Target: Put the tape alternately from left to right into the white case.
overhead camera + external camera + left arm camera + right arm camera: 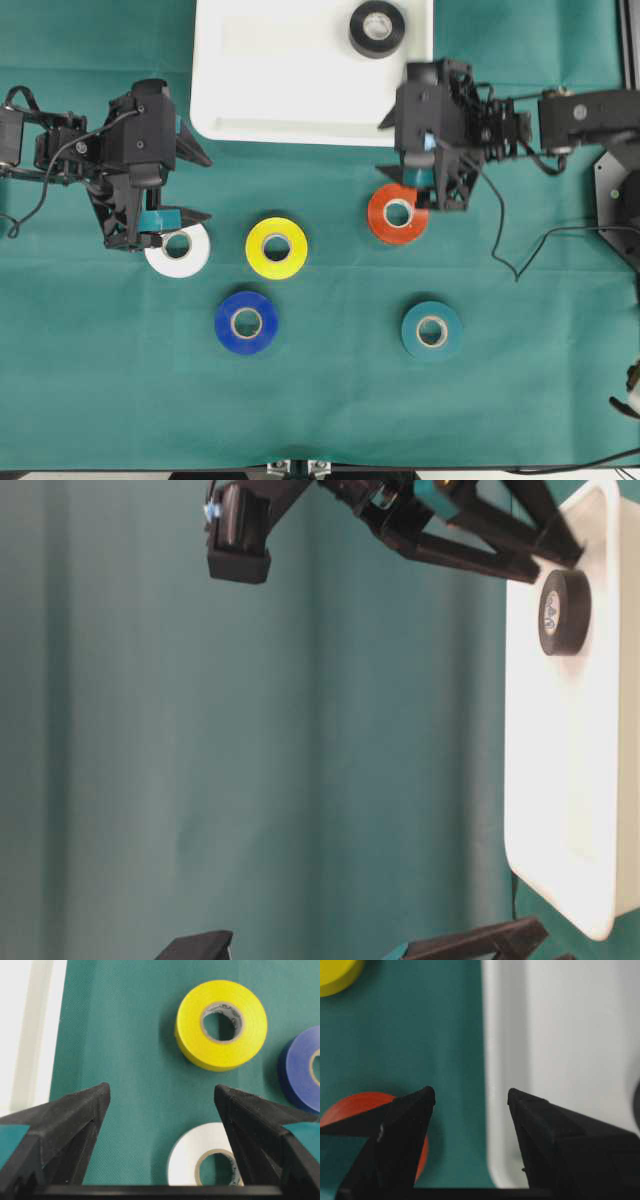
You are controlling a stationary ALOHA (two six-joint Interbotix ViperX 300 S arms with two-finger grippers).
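Your white case (290, 90) sits at the far edge of the green tabletop (330, 400), and one black tape roll (377, 28) already lies flat inside it near its right end. The other rolls are all on the cloth, lying flat: a white roll (188, 256), a yellow roll (276, 247) just right of it, a blue roll (246, 322) below and between those two, an orange roll (393, 219) further right, and a teal roll (431, 329) nearest the front right.

Your left gripper (160, 1105) hangs over the white roll with its fingers (75, 1120) spread apart and nothing between them; its wrist view shows the white roll below the gap and the yellow roll ahead.

Your right gripper (470, 1097) is at the case's front right corner, over the rim and just above the orange roll. Its fingers (407, 1120) also stand apart and hold nothing.
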